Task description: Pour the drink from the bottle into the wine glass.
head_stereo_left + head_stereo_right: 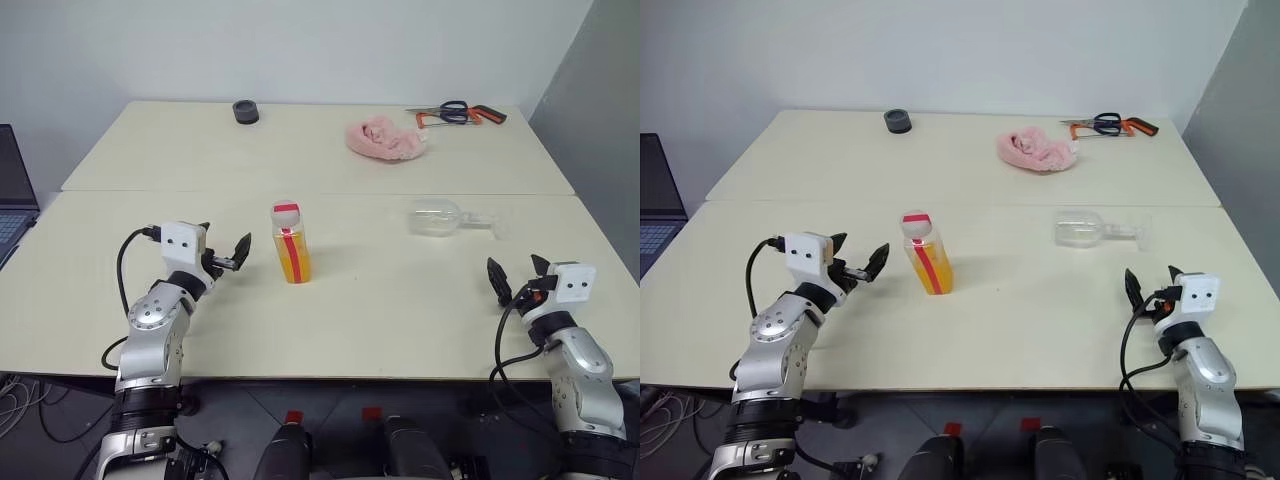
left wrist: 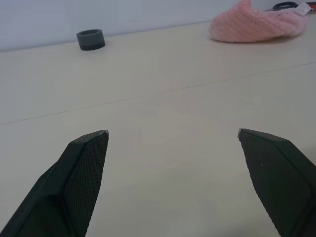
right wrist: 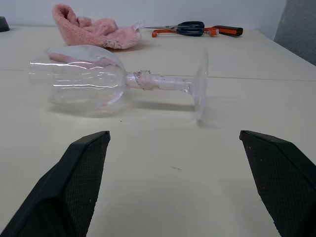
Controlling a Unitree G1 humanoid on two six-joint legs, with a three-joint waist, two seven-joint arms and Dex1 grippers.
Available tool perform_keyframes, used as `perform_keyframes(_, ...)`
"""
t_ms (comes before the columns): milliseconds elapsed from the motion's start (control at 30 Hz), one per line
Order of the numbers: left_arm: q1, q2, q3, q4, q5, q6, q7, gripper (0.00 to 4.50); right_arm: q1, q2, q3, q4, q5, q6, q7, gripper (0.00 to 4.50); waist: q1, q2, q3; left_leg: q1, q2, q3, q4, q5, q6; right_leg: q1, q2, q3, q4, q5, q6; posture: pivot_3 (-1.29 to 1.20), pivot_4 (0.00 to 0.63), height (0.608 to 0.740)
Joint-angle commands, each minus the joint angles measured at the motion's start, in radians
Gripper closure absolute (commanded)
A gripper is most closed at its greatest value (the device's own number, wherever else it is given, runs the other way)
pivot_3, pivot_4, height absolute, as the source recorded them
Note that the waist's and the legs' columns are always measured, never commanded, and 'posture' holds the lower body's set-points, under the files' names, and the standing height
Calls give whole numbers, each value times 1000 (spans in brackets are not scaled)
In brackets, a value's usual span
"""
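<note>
No legible text, brand, number or sign in any view. The bottle [image 1: 291, 243] carries a label with a vertical red stripe, but no lettering on it can be made out. Its red-and-white cap shows no readable marking.
</note>
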Motion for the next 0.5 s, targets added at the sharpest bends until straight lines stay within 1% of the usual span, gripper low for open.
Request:
perform_keyframes(33, -10, 1, 6, -10, 3, -49, 1, 13, -4, -14, -5, -28, 5, -6, 8, 0, 0, 0, 0, 0, 0, 0, 0, 0, 0, 0, 0, 0, 0, 0, 0, 0, 150, 740)
perform_keyframes(333, -10, 8, -2, -2, 44, -70, 24, 13, -4, -15, -3, -29, 4, -5, 9, 0, 0, 0, 0, 0, 0, 0, 0, 0, 0, 0, 0, 0, 0, 0, 0, 0, 150, 740)
perform_keyframes(500, -13, 12, 35, 30, 40, -112, 40, 13, -10, -20, 4, -26, 0, -6, 14, 0, 0, 0, 0, 0, 0, 0, 0, 0, 0, 0, 0, 0, 0, 0, 0, 0, 150, 740)
